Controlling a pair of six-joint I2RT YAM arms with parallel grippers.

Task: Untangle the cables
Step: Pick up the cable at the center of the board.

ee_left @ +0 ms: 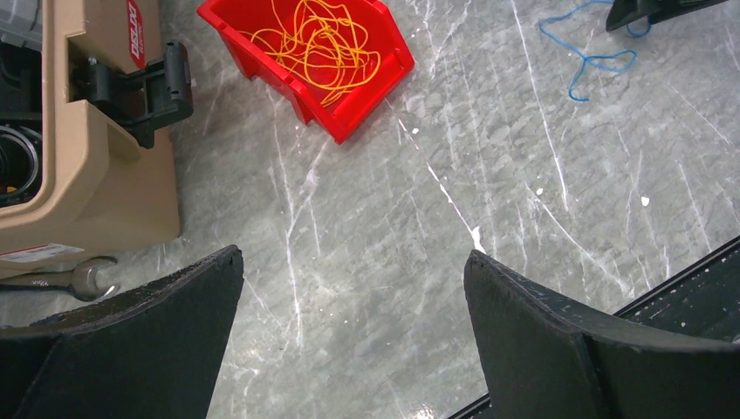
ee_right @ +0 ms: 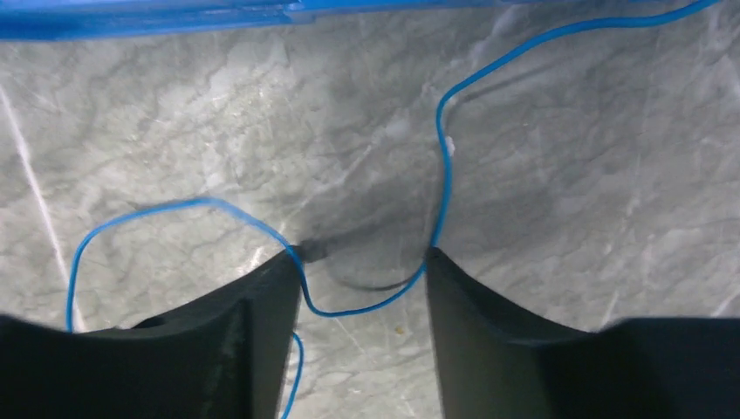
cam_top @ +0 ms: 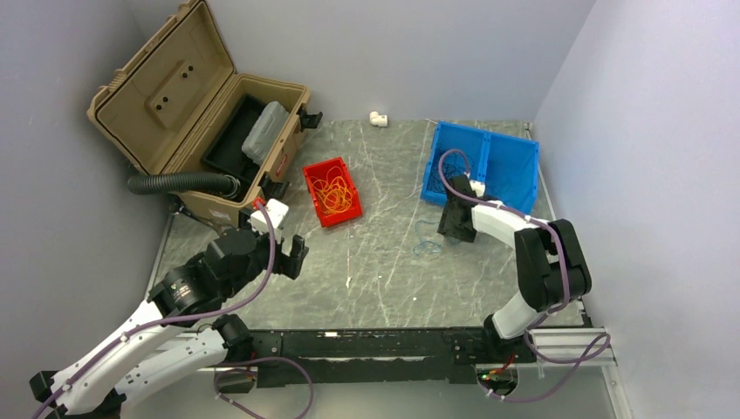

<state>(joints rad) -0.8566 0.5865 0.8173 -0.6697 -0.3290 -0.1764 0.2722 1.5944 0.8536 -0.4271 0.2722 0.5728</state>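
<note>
A red sticker (ee_left: 133, 31) with white writing is showing on the front of the tan case (cam_top: 218, 131); the letters are running sideways and are too blurred to read with any certainty. A white label (ee_left: 35, 253) is sitting low on the same case, its print too small to make out.

The orange-yellow cables (ee_left: 318, 48) are lying as a loose heap of hair-thin loops inside the red bin (cam_top: 316, 173), which is standing on the table (cam_top: 375, 279) just beside the case. A single blue cable (ee_right: 445, 166) is lying on the table in front of the blue bin (cam_top: 502, 148), curling in open, wavy bends.

The right gripper (ee_right: 362, 262) is hovering low over that cable with its fingers parted. The blue strand is sagging across the gap and touching both inner finger edges, without being pinched. A dark line is showing under it; whether that is a strand or a shadow, I cannot tell.

The left gripper (ee_left: 353, 262) is hanging over bare table with its fingers spread wide, holding nothing, well apart from both cable groups. A wrench (ee_left: 78, 279) is lying by the case's corner, and a black hose (cam_top: 179, 183) is running into the case.
</note>
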